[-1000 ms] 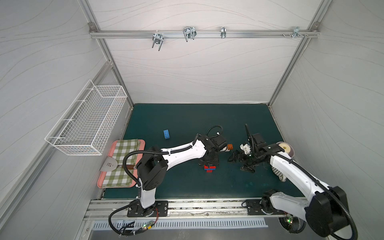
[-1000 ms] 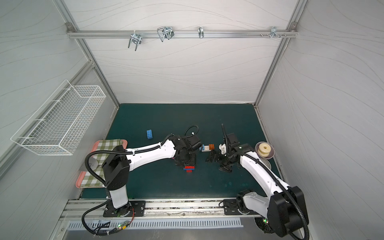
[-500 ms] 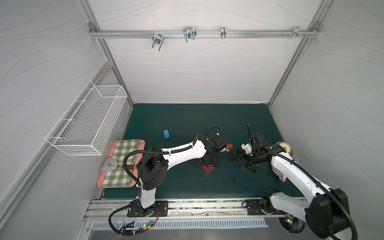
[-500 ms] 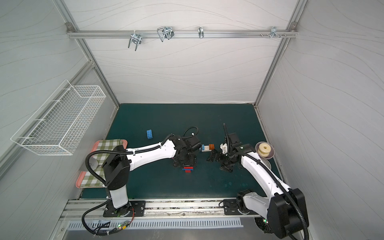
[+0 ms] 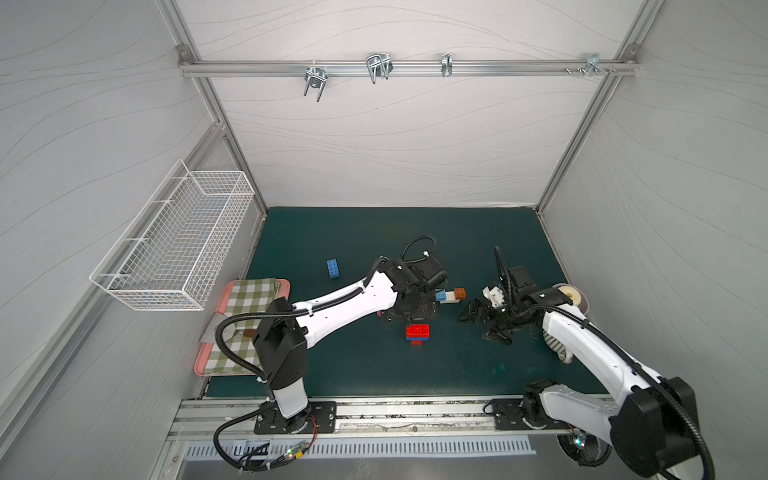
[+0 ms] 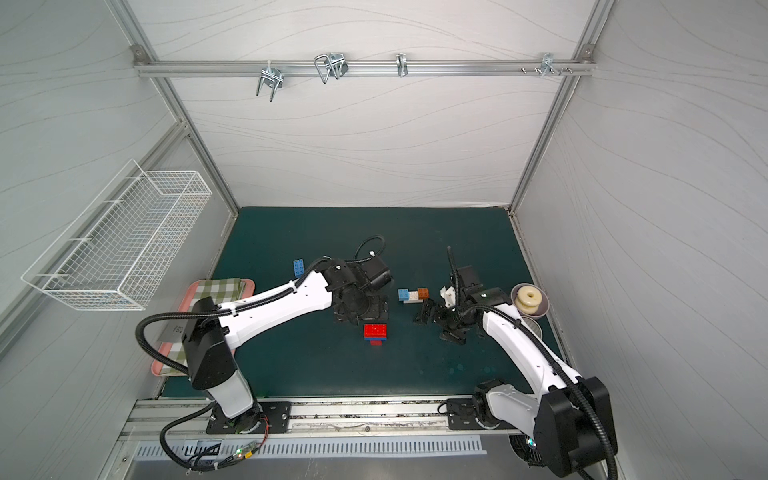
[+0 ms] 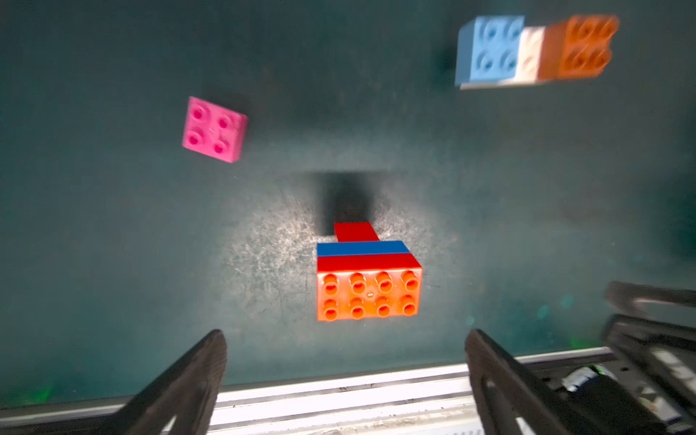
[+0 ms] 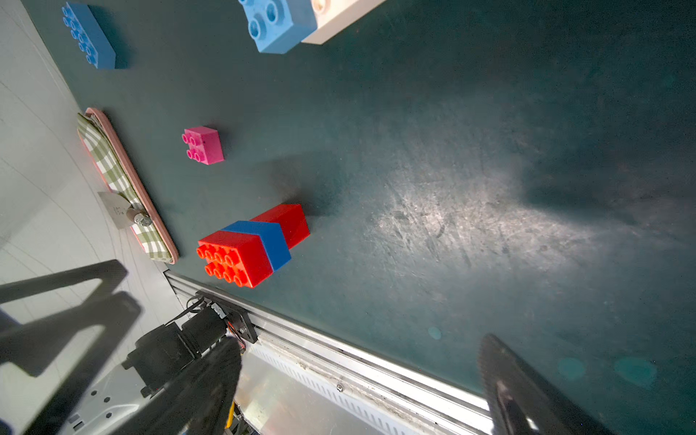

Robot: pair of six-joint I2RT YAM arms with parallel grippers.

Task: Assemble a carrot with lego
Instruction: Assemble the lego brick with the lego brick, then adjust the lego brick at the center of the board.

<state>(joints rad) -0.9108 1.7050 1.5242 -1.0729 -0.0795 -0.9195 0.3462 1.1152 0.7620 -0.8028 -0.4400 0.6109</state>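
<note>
right wrist shows blue brick (image 8: 88,35), left wrist orange brick (image 7: 582,45)

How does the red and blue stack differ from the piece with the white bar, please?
The red and blue stack piles three layers upward, widest on top; the white-bar piece spreads sideways, a light-blue brick and an orange brick apart on the bar. The stack stands taller. Both sit studs up on the mat, ungripped.

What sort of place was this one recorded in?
Probably a lab robot test cell: white panel walls on an aluminium frame, a left arm and right arm bolted to a front rail, and a green work mat.
</note>
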